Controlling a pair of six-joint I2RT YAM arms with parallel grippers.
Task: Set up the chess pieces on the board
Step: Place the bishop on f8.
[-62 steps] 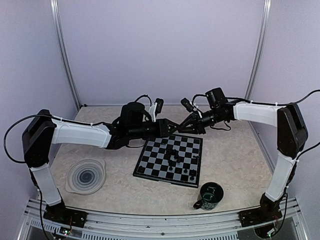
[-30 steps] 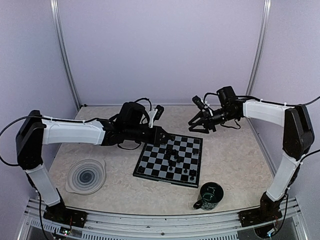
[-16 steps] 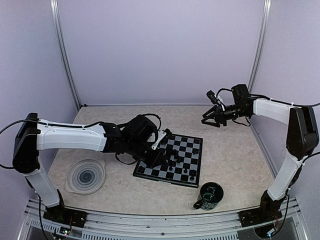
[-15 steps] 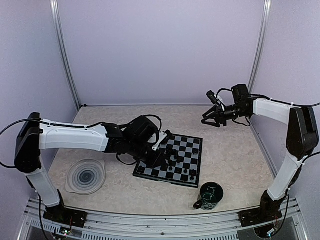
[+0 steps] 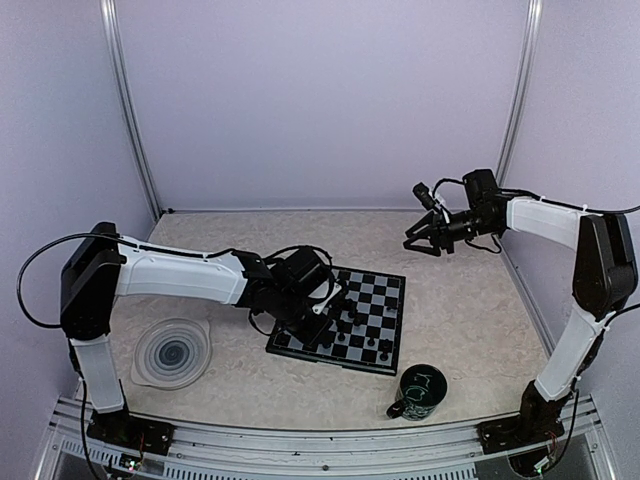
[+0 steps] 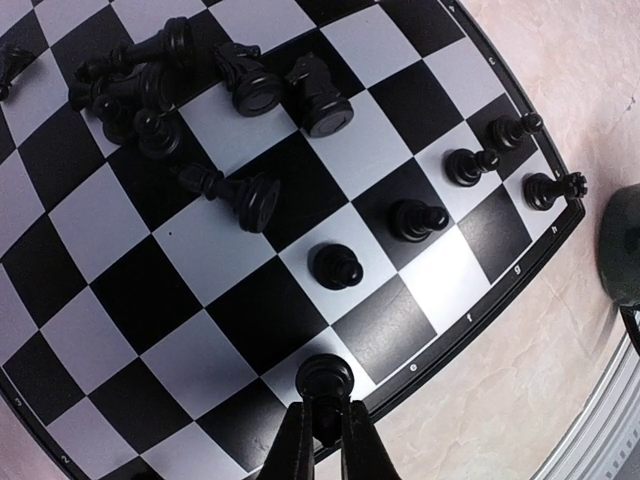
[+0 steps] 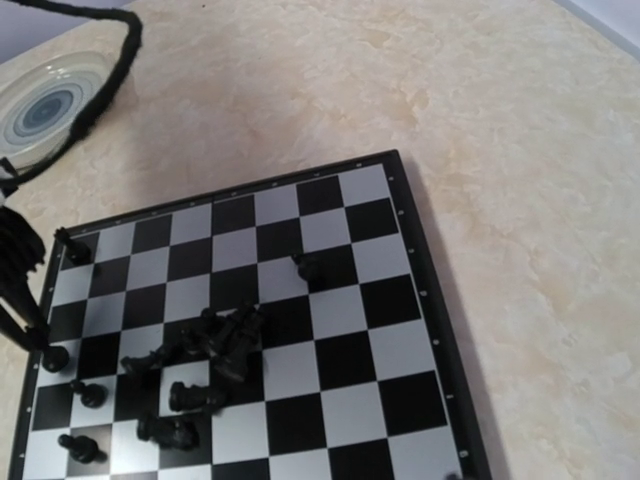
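Your left end effector has come from behind the board to its near edge row, closed tight on one black piece. The right end effector has drawn away to the right; how wide it stands, you cannot tell. Several chess pieces lie heaped mid-board, so much work remains.

You looked down on the board, flat on the table. Chess pieces lay heaped mid-board, with the plate beyond.

Chess pieces on board, plate left
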